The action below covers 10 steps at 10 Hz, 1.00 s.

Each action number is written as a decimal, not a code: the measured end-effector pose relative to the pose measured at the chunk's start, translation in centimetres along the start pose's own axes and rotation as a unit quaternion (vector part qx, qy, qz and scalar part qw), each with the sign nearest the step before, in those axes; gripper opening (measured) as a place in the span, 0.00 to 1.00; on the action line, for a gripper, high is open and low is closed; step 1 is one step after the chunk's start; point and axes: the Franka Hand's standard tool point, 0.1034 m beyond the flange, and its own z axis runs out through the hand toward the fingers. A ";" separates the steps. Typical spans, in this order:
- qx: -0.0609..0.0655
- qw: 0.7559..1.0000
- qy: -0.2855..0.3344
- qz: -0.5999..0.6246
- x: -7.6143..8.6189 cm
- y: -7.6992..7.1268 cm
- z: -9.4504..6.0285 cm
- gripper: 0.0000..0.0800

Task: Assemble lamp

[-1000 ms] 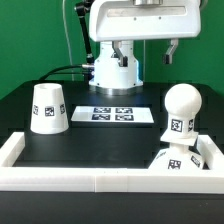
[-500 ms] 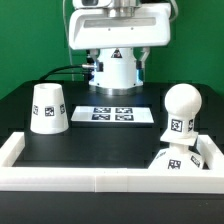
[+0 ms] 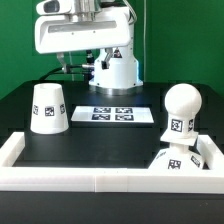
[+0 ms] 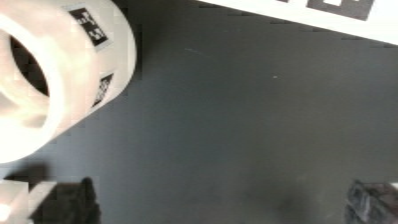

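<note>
The white cone-shaped shade [image 3: 47,107] stands wide end down at the exterior view's left; the wrist view shows it from above [image 4: 45,80]. The ball-shaped bulb [image 3: 180,108] is at the exterior view's right. The base [image 3: 178,161] stands against the white wall beneath the bulb. My gripper [image 4: 217,203] is open and empty, with its fingertips [image 4: 64,200] wide apart above the black table beside the shade. In the exterior view its white body and fingers show, high behind the shade.
The marker board [image 3: 112,114] lies in the middle of the black table and shows at the wrist view's edge [image 4: 329,8]. A low white wall [image 3: 100,181] runs along the front and both sides. The arm's white pedestal [image 3: 115,72] stands behind the marker board.
The hand has swung from above the pedestal toward the exterior view's left, ending over the shade's side. The lamp parts have not moved.
</note>
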 end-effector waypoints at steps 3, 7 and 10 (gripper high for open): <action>0.000 1.000 -0.001 0.000 0.0 0.0 0.1 0.87; -0.007 1.000 -0.010 -0.007 -1.7 3.4 0.5 0.87; -0.001 1.000 -0.018 -0.011 -1.8 4.4 1.6 0.87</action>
